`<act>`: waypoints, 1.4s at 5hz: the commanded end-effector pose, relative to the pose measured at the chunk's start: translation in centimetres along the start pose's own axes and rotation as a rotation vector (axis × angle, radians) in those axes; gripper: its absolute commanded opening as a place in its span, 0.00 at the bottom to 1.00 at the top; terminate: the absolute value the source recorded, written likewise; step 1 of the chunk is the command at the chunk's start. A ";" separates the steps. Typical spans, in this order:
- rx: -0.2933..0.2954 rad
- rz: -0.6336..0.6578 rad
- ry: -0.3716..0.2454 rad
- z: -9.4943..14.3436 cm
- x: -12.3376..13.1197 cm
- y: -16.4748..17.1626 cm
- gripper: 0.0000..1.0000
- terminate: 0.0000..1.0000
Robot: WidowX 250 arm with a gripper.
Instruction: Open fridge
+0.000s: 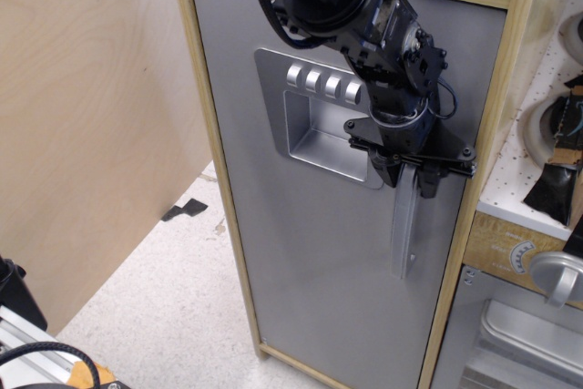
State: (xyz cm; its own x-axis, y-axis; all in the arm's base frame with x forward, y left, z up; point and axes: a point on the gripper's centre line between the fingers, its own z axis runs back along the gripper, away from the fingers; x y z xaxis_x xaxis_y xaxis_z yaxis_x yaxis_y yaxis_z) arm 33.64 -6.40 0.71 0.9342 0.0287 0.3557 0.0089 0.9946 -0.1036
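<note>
Black and jointed, the gripper [412,176] reaches down from the top of the frame and sits at the upper end of the silver bar handle [404,230] on the fridge [319,252]. Its two short fingers [428,181] point downward and stand close on either side of the handle's top, with the bar showing between them; whether they actually press on the metal cannot be told from this angle, so its grip state stays uncertain. A thin cross-bar of the tool runs level just above the fingers, in front of the grey door.

Below the gripper the handle runs straight down the door, upright, its lower end standing a little proud of the surface. Just left of the gripper lies the recessed silver dispenser panel [310,129], with buttons [324,84] in a row along its top; all four buttons of that row are in view. The fridge door looks flush within its light-wood frame [211,152], with no gap showing along the edges.

Right of the gripper, past the wooden upright, is a white speckled stove top with dark items lying on it. Lower right of the tool are a smaller grey oven door [510,334] and its round knob [557,275]. Far left of the tool stands a plain plywood panel [91,125] above a pale speckled floor [155,307].
</note>
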 end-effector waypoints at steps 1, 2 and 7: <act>-0.008 0.024 0.014 2.9 -1.5 -0.8 0.00 0.00; 0.003 0.049 0.077 4.0 -4.2 -0.7 0.00 0.00; 0.011 -0.211 0.216 4.8 -8.6 -8.0 1.00 0.00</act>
State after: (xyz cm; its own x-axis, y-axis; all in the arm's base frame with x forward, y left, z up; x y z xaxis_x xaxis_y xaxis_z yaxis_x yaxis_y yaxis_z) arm 23.43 -13.64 1.61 0.9730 -0.1946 0.1240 0.1992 0.9796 -0.0261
